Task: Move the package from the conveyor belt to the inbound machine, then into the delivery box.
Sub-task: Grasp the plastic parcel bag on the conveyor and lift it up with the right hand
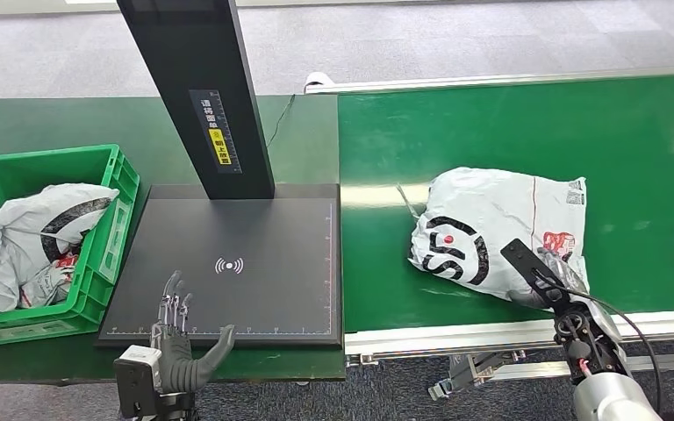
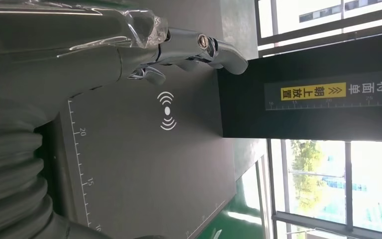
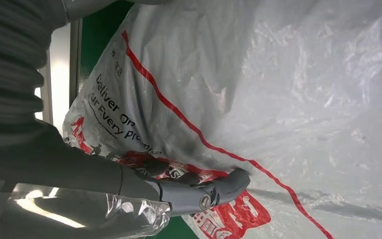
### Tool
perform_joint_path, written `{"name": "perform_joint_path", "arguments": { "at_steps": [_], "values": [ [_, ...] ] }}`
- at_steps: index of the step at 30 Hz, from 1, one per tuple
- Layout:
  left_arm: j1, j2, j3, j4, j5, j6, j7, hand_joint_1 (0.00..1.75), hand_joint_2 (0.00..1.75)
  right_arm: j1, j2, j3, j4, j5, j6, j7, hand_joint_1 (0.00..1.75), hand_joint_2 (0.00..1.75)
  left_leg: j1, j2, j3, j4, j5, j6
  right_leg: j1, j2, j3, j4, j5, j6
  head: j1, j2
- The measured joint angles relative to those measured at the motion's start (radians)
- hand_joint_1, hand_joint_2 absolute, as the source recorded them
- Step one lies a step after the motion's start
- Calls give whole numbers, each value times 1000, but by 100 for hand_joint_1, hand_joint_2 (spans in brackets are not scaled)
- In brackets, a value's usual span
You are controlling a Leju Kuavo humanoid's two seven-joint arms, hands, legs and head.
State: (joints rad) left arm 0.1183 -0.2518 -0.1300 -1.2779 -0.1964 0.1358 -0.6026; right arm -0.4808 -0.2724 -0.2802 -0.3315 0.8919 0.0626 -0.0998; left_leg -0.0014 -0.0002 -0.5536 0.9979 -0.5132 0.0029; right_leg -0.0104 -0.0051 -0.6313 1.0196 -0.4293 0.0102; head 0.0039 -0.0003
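Observation:
The package (image 1: 483, 224), a grey plastic mailer with a black round logo and red print, lies on the green conveyor belt (image 1: 535, 132) at the right. My right hand (image 1: 544, 274) is at its near right corner. In the right wrist view the fingers (image 3: 194, 191) dig into the package (image 3: 278, 89) beside its red stripe, holding it. My left hand (image 1: 180, 346) hovers over the front edge of the inbound machine's black plate (image 1: 263, 263), fingers apart and holding nothing. The left wrist view shows that hand (image 2: 129, 50) above the plate (image 2: 144, 169).
The machine's black column (image 1: 202, 88) rises from the back of the plate. A green delivery box (image 1: 114, 189) at the left holds several grey mailers. A silver rail (image 1: 491, 333) edges the belt's near side. Grey floor lies beyond the tables.

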Motion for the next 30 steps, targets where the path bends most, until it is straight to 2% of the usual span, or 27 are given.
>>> {"name": "perform_joint_path", "arguments": {
  "at_steps": [2, 3, 14, 23, 25, 28, 30],
  "values": [
    [-3, 0, 1, 1, -2, 0, 2, 0, 175, 0, 1, 11, 0, 27, 12, -13, 148, 175, 0, 0, 0, 0, 0, 0, 0, 0, 0, 0, 0, 0, 0, 0],
    [-5, 0, 2, 1, -2, 0, 4, 0, 175, 0, 2, 19, 0, 41, 18, -23, 175, 175, 0, 0, 0, 0, 0, 0, 0, 0, 0, 0, 0, 0, 0, 0],
    [-18, 0, 16, 2, -12, -14, 14, 0, 175, -1, 13, 90, -30, 75, 2, -64, 175, 175, 0, 0, 1, 0, 0, 0, 0, 0, 1, 0, 0, 0, 0, 0],
    [-15, 0, 26, 5, -12, -14, 4, 0, 175, -20, 45, 84, -49, -6, -121, -142, 175, 175, 0, 0, 0, 0, 0, 0, 0, 0, 1, 0, 0, 0, 0, 0],
    [-13, 0, 28, 6, -14, -11, -2, 0, 175, -30, 60, 66, -61, -51, -173, -192, 175, 175, 0, 0, 0, 0, 0, 0, 0, 0, 1, 0, 0, 0, 0, 0],
    [-7, -3, 29, 6, -19, -2, -14, 0, 175, -45, 90, 9, -104, -192, -275, -346, 175, 175, 0, 0, 0, 0, 1, 0, 0, 0, 1, 0, 0, 0, 0, 0],
    [-3, -5, 29, 6, -22, 9, -20, 0, 175, -52, 111, -38, -147, -281, -300, -428, 175, 175, 0, 0, 0, 0, 1, 0, 0, 0, 1, 0, 0, 0, 0, 0]
  ]
}}
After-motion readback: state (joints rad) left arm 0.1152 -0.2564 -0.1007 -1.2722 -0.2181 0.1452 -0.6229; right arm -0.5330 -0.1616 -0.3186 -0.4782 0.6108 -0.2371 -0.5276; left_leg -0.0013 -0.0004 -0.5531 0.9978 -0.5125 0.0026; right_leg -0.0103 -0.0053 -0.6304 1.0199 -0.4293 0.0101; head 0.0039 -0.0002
